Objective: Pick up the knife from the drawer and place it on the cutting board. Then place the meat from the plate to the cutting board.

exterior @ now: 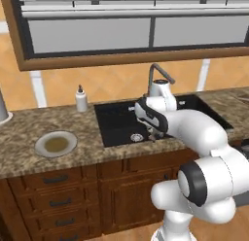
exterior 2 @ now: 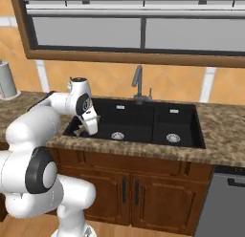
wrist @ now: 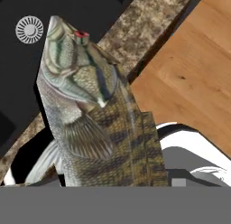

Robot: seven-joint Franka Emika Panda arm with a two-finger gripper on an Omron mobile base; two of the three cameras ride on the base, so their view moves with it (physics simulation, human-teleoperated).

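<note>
Room: a kitchen with orange wall tiles and a wide window in a brown wood frame.
Counter [exterior: 29, 133]: speckled brown stone, flat and long, on top of dark wood cabinets [exterior: 58, 196] with drawers and dark handles.
Sink [exterior 2: 139, 121]: black, with two bowls, each with a round silver drain; a thin grey tap [exterior 2: 138, 83] stands at the far edge.
Plate [exterior: 56, 144]: round and grey with a brownish middle; it sits on the counter left of the sink.
Bottle [exterior: 81, 99]: small and white with a dark tip, by the wall, left of the sink.
Fish [wrist: 90, 110]: this is the meat. It is long, with shiny scales, green and brown stripes, a fin on its side and a red eye. It fills the hand view, head pointing away from the hand.
Gripper [exterior 2: 85, 128]: its fingers are around the fish's middle and hold it; the fish hides the tips in the hand view.
Arm: white with dark joints, bent like an elbow. The hand points down over the near left part of the sink, just by the counter's edge.
Floor [wrist: 198, 69]: smooth orange-brown wood below the hand.
</note>
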